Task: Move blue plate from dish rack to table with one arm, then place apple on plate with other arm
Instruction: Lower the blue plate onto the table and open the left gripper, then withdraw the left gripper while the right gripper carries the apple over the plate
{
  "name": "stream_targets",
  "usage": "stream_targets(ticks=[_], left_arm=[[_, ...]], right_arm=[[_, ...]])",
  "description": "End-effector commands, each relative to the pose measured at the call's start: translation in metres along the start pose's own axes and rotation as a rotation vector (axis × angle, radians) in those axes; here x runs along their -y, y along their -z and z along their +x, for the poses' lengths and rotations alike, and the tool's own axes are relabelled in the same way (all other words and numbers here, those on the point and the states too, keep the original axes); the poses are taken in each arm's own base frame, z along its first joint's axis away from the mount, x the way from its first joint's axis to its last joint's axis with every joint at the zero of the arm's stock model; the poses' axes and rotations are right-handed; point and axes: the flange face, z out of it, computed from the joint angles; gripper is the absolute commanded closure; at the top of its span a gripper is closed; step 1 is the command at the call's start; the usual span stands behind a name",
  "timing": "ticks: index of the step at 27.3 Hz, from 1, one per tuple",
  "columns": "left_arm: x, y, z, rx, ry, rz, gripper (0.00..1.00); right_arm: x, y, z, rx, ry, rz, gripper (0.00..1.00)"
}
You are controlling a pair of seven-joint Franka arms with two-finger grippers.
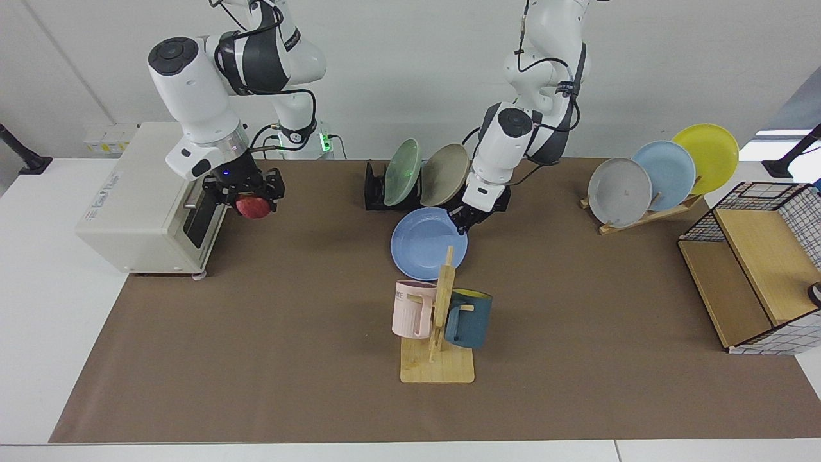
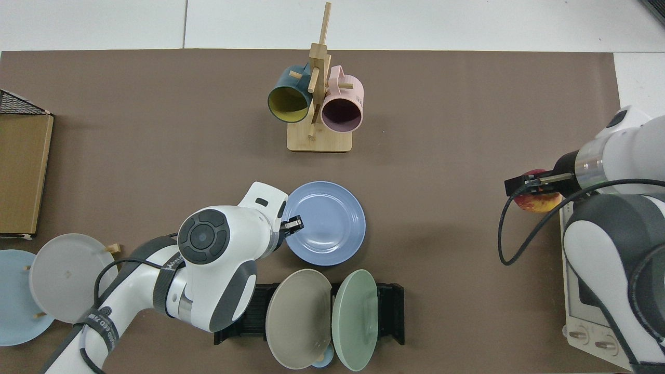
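The blue plate (image 1: 426,247) (image 2: 327,226) is held nearly flat, low over the brown mat of the table (image 1: 256,359), just in front of the black dish rack (image 1: 374,190) (image 2: 390,311). I cannot tell whether it touches the mat. My left gripper (image 1: 463,221) (image 2: 294,224) is shut on the plate's rim on the right side in the facing view. My right gripper (image 1: 251,196) (image 2: 531,183) hangs in the air in front of the oven. It is shut on the red apple (image 1: 254,207) (image 2: 537,201).
The dish rack holds a pale green plate (image 1: 402,172) and a beige plate (image 1: 444,174). A wooden mug stand (image 1: 437,327) with two mugs stands in front of the blue plate. A white oven (image 1: 141,199), a wooden plate rack (image 1: 648,215) and a wire box (image 1: 753,276) flank the mat.
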Motion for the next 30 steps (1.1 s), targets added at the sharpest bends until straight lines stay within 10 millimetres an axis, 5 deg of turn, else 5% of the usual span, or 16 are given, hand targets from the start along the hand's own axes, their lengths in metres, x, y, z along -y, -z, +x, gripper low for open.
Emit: stream_targets(ticks=[1, 6, 16, 22, 26, 30], left_arm=[[0.007, 0.000, 0.010, -0.029, -0.069, -0.004, 0.00], [0.023, 0.013, 0.038, -0.025, -0.104, 0.082, 0.00], [0.031, 0.101, 0.064, -0.044, -0.165, 0.230, 0.00], [0.055, 0.181, 0.091, 0.042, -0.237, 0.285, 0.00], [0.086, 0.216, 0.111, 0.067, -0.239, 0.291, 0.00], [0.110, 0.260, 0.109, 0.034, -0.244, 0.280, 0.00]], right_arm=[[-0.002, 0.003, -0.002, 0.009, -0.003, -0.009, 1.00], [0.000, 0.004, -0.004, 0.012, -0.008, -0.008, 1.00], [0.017, 0.000, -0.005, 0.017, -0.040, -0.008, 1.00], [0.078, -0.009, -0.005, 0.012, -0.105, -0.008, 1.00], [0.131, -0.021, -0.004, -0.007, -0.151, -0.003, 1.00], [0.187, -0.036, -0.007, -0.015, -0.212, 0.002, 1.00]])
